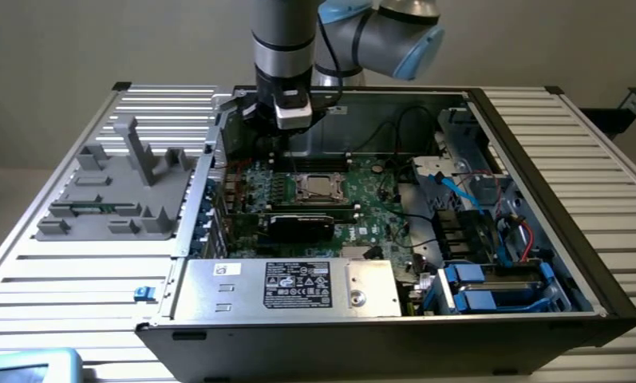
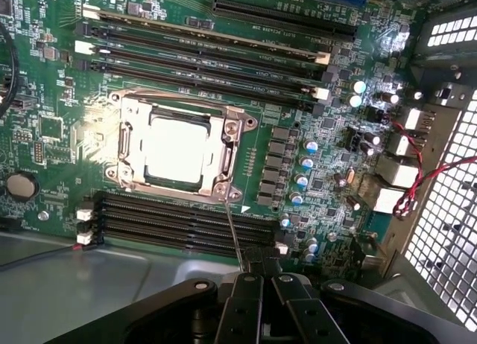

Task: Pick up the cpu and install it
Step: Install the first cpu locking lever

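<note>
The black open-sided computer case (image 1: 403, 343) lay on the white slatted surface (image 1: 573, 159), with the green motherboard (image 1: 377, 207) exposed inside. The grey and silver robot arm (image 1: 286, 40) entered at the upper centre of the exterior view and reached down into the case. Its gripper (image 1: 283, 137) hung over the board's far edge, above the socket area.

The cpu (image 1: 319, 187), a small flat square chip with a shiny silver-grey top, sat at the centre of the board, apart from the gripper. In the wrist view the cpu (image 2: 177, 152) lay flat inside the silver metal socket frame (image 2: 227, 147), which surrounded it on all 4 sides. Glare washed out the chip's top face. Long black memory slots (image 2: 201, 42) ran along 2 opposite sides of the socket.

The black fingers (image 2: 242, 307) were drawn together, with only a narrow seam between them. A thin metal rod (image 2: 233, 236) ran from one corner of the socket frame to the fingertips. The fingers did not pinch it.

In the exterior view, the black graphics card (image 1: 302, 225) lay just in front of the socket. The silver box-shaped power supply with a black label (image 1: 286, 283) occupied the near edge of the case. Blue drive caddies (image 1: 477, 291) stood at the lower right. A grey plastic holder with upright posts (image 1: 116, 191) rested on the surface at the exterior view's left, outside the case.
</note>
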`<state>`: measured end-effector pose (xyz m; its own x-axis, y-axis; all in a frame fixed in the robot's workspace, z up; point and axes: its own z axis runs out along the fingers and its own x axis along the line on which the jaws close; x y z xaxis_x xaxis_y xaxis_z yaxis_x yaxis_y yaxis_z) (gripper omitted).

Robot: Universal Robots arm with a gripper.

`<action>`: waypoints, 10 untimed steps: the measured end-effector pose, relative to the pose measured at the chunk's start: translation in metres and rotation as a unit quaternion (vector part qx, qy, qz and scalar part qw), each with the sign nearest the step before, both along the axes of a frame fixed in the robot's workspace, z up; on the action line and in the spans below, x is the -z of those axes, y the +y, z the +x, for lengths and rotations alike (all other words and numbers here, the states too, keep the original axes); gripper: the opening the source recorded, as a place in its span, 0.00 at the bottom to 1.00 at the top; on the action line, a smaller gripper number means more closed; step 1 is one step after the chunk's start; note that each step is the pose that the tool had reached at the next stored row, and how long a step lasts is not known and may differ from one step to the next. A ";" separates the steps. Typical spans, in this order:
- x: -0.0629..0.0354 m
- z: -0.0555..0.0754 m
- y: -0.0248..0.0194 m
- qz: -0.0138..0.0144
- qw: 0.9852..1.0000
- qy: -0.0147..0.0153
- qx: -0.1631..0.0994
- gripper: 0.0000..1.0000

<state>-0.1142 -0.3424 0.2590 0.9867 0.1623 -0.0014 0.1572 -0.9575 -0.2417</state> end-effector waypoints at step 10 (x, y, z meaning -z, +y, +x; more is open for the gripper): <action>-0.0012 0.011 0.0000 0.001 1.000 -0.006 0.003 0.11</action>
